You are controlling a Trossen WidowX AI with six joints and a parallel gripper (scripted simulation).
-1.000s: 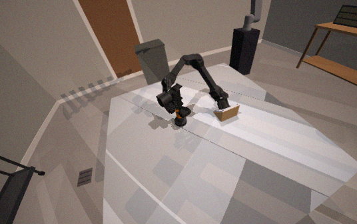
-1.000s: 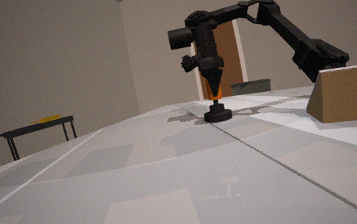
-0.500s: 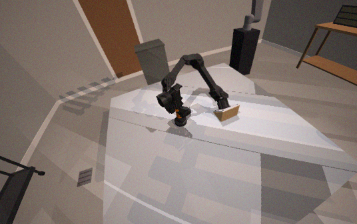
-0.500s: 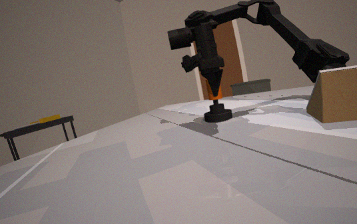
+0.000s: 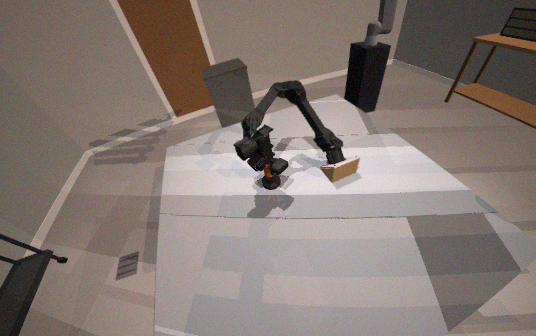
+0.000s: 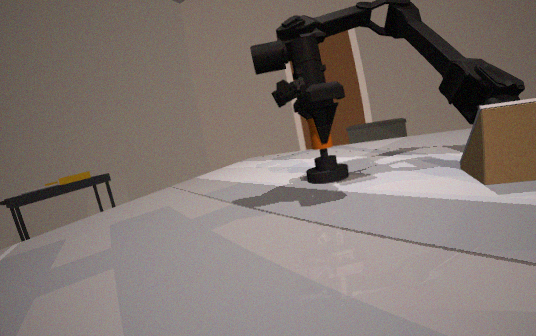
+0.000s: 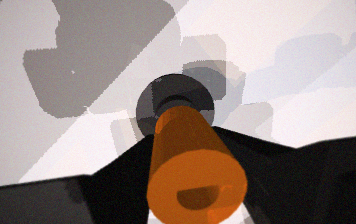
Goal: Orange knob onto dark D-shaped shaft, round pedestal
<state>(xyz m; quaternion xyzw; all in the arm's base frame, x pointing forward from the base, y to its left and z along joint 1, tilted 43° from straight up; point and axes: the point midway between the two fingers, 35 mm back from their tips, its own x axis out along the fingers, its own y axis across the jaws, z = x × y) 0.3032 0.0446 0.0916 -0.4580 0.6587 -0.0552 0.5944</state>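
I see no container holding anything. My gripper (image 5: pixel 271 169) (image 6: pixel 324 134) (image 7: pixel 182 136) is clamped on the orange knob (image 5: pixel 268 171) (image 6: pixel 319 141) (image 7: pixel 190 135), a smooth cylinder with a D-shaped recess in its end face. The knob is positioned above the dark, stepped round pedestal (image 5: pixel 271 183) (image 6: pixel 327 173) (image 7: pixel 145 107) on the pale bench (image 5: pixel 300 250) (image 6: pixel 225 260) (image 7: pixel 300 45); a length of the shaft (image 6: pixel 323 152) shows between them. A tan, wedge-sided block (image 5: pixel 344 170) (image 6: pixel 510 145) stands well apart.

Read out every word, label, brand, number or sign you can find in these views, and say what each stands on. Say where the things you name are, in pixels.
There are none to read: no lettering shows on the orange knob (image 5: pixel 268 171) (image 6: pixel 321 141) (image 7: pixel 190 155), the round pedestal (image 5: pixel 271 183) (image 6: pixel 327 173) (image 7: pixel 145 107) or the arm (image 5: pixel 311 116) (image 6: pixel 425 42).
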